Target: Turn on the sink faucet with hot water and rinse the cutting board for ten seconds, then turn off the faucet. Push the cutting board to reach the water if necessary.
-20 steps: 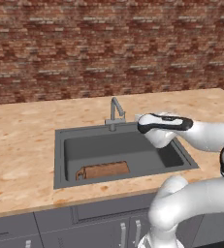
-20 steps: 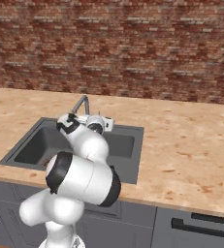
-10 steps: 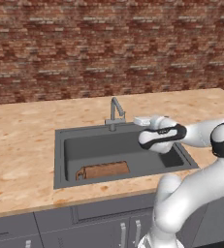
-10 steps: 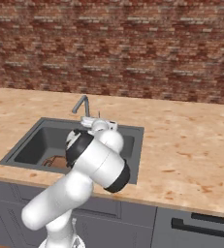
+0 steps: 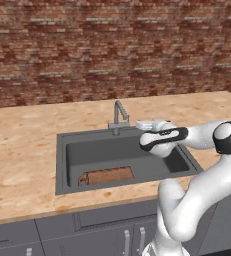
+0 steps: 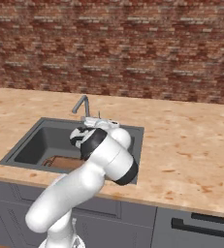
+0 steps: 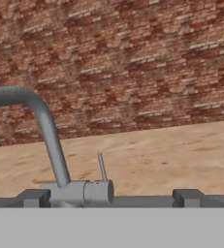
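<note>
The slim grey sink faucet stands at the back rim of the dark sink, and no water runs from it. In the hand view its curved spout rises at left, with the thin lever upright beside the base. My gripper hovers just right of the faucet at lever height, open and holding nothing. The reddish-brown cutting board lies flat on the basin floor near the front wall, left of the spout.
A light wooden counter surrounds the sink. A brick wall rises behind it. Grey cabinet fronts run below the counter's front edge. My own arm covers the sink's right part in the right base view.
The elbow has swung out to the right and the hand has turned and edged left toward the faucet. The jaws stay open; the board has not moved.
</note>
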Robot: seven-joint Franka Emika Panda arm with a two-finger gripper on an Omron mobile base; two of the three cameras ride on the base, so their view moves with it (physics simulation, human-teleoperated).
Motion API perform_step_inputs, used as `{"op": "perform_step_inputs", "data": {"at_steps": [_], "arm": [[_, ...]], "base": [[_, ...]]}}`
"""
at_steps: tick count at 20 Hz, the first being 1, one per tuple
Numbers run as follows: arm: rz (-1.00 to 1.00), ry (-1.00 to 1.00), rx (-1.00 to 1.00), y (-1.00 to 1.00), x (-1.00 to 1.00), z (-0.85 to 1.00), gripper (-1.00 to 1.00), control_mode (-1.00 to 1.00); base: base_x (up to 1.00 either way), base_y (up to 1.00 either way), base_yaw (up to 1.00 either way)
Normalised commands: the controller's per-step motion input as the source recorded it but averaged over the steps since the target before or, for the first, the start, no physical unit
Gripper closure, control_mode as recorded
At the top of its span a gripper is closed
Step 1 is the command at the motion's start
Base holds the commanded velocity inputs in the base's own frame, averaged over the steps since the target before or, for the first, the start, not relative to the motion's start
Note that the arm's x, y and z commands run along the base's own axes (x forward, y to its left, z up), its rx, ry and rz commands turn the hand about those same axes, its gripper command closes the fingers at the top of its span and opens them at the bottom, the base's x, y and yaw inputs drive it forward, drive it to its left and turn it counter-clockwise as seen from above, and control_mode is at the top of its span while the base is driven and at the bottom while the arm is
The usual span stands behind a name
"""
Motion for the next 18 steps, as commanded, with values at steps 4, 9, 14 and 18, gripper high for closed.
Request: {"op": "perform_step_inputs", "data": {"at_steps": [4,9,14,18], "arm": [[0.00,0.00,0.00,0.00,0.28,-0.09,-1.00,-1.00],[0.00,-0.05,0.00,0.02,0.18,-0.16,-1.00,-1.00],[0.00,-0.06,0.00,0.00,0.20,-0.05,-1.00,-1.00],[0.00,-0.05,0.00,0.00,0.29,0.00,-1.00,-1.00]], "base": [[0.00,0.00,0.00],[0.00,0.00,0.00],[0.00,0.00,0.00],[0.00,0.00,0.00]]}}
